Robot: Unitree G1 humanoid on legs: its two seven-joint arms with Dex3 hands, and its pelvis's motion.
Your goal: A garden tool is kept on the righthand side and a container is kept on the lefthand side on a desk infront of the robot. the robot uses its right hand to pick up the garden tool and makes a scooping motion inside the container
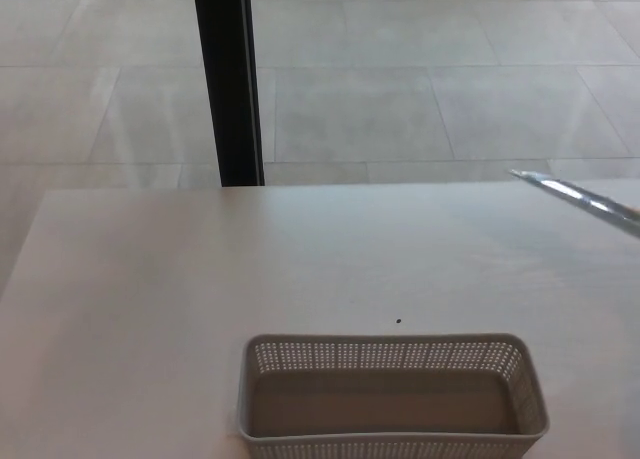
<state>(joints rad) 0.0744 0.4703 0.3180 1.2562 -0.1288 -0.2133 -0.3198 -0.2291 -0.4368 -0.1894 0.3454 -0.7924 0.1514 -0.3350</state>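
Observation:
A grey perforated plastic basket (392, 354) stands on the white desk (200, 279) at the bottom middle, with nothing inside it. Only the shiny metal blade tip of the garden trowel (575, 196) shows, seen edge-on in the air at the far right, well above and to the right of the basket. Its handle is cut off by the picture's right edge. Neither of my hands appears in the head view.
A small dark speck (399, 321) lies on the desk just behind the basket. A black vertical post (228, 79) rises behind the desk's far edge, with a tiled floor (420, 69) beyond it.

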